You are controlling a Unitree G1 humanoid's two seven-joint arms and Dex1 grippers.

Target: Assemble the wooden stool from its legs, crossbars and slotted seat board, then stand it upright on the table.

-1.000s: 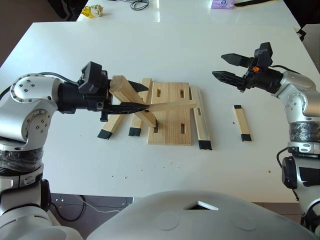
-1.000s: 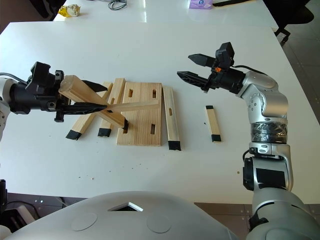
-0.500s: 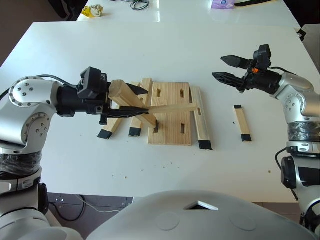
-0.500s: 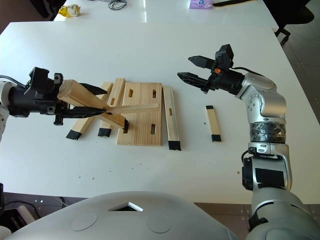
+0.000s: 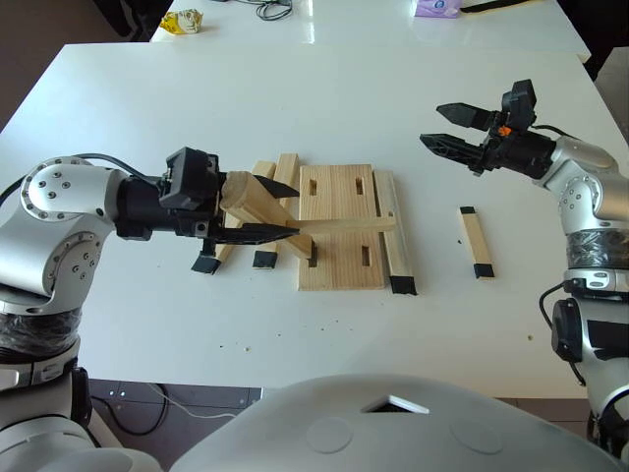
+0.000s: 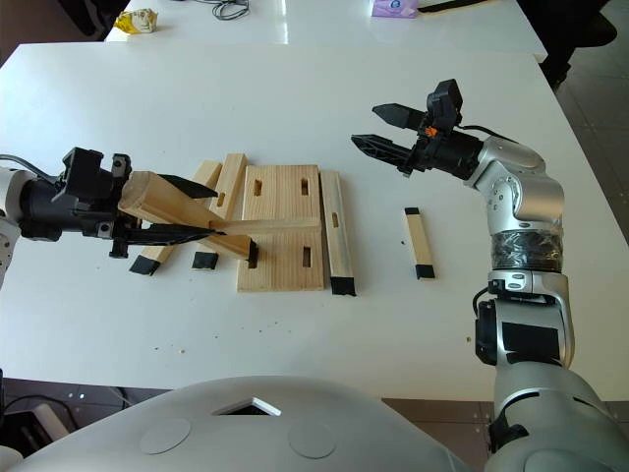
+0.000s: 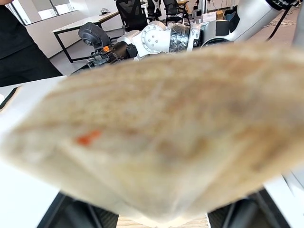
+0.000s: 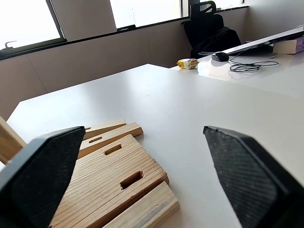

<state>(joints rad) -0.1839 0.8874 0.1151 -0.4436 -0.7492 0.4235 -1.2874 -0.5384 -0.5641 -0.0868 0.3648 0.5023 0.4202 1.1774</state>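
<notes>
STOOL TAKING SHAPE: The robot's left jaws clench a stool leg [image 5: 246, 197] near its upper end, holding it tilted above the white counter [image 5: 295, 98]. The leg's black-capped foot is down at the left edge of the slotted seat board [image 5: 339, 187]. A thin crossbar [image 5: 354, 225] juts from the lower part of the held leg and reaches across the board, which lies flat in the middle of the counter. Two more legs [image 5: 286, 169] lie side by side just left of the board, partly behind the held one. A fourth leg [image 5: 393, 246] lies along the board's right edge, where the crossbar's far end hangs clear of it. A short bar [image 5: 474, 241] with black ends rests alone farther right, well apart from the rest. The right jaws hang released above the counter beyond that bar, spread wide and pointing toward the board
</notes>
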